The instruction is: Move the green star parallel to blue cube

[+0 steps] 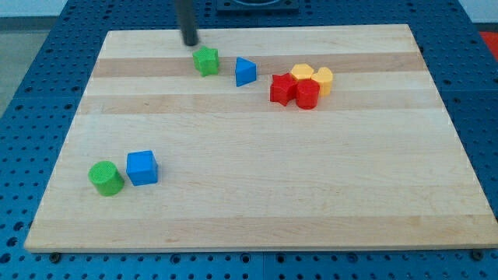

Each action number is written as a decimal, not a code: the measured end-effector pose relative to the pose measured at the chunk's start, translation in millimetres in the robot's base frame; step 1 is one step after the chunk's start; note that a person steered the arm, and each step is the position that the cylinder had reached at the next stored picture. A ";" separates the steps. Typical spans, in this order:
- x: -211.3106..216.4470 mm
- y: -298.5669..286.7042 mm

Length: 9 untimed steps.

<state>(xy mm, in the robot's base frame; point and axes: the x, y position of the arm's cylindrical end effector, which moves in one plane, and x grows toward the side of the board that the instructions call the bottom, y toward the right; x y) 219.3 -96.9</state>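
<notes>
The green star [206, 61] lies near the view's top, left of centre, on the wooden board [257, 179]. The blue cube [142, 167] sits at the view's lower left. My tip [190, 42] is just above and left of the green star, a small gap apart from it.
A green cylinder [105, 178] stands just left of the blue cube. A blue triangle block [245, 71] lies right of the green star. Further right is a cluster: a red star [282, 88], a red block [306, 94], and two yellow blocks [302, 73] [324, 79].
</notes>
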 end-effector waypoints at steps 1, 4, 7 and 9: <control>17.7 32.9; 71.1 -6.0; 134.1 -49.0; 196.7 -80.3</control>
